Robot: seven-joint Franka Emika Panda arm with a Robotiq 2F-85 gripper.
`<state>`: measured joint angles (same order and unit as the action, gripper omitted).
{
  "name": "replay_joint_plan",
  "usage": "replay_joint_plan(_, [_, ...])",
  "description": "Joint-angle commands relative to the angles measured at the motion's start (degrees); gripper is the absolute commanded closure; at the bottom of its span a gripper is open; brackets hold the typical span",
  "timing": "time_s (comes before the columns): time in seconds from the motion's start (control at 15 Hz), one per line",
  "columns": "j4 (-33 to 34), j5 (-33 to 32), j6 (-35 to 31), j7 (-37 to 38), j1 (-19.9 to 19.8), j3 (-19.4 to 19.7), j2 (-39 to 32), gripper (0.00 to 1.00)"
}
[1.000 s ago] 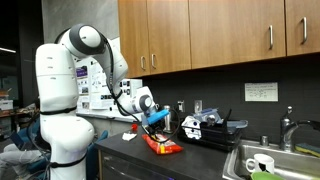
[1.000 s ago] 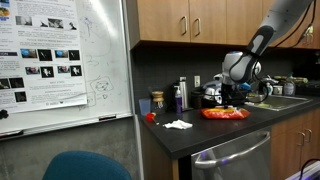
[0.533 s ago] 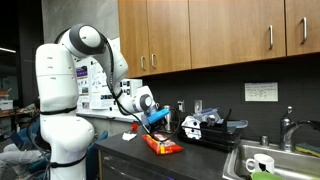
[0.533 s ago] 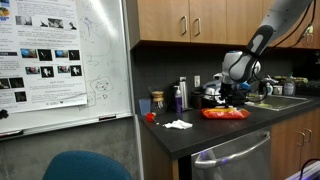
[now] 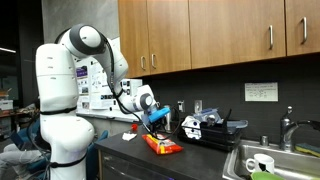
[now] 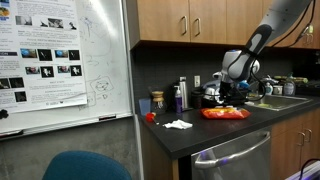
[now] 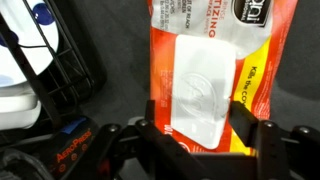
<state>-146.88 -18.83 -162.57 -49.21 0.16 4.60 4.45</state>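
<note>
The gripper (image 5: 157, 121) hangs just over an orange packet (image 5: 163, 145) on the counter (image 5: 197, 160). A black rack (image 5: 212, 130) stands to the right.

White rounded arm (image 5: 58, 78) with a black hand (image 7: 197, 125).

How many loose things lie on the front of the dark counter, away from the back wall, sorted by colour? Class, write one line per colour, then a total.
Orange: 1 (packet, under the gripper)
White: 1 (crumpled cloth)
Red: 1 (small thing, too small to identify)
Total: 3
</note>
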Motion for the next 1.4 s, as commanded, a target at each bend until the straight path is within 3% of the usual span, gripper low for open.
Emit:
replay_joint_plan(0.0, [0.74,2.3,-0.65,-2.7,-0.2,-0.15,-0.86,0.58])
replay_joint_plan(0.4, [0.59,4.9,-0.46,-5.14,-0.27,-0.08,-0.85,1.0])
replay_joint_plan(0.8, [0.33,6.21,1.95,-9.29,-0.19,-0.02,0.73,1.0])
replay_joint_plan(1.33, [0.82,5.19,0.22,-10.29,-0.55,-0.02,0.5,0.99])
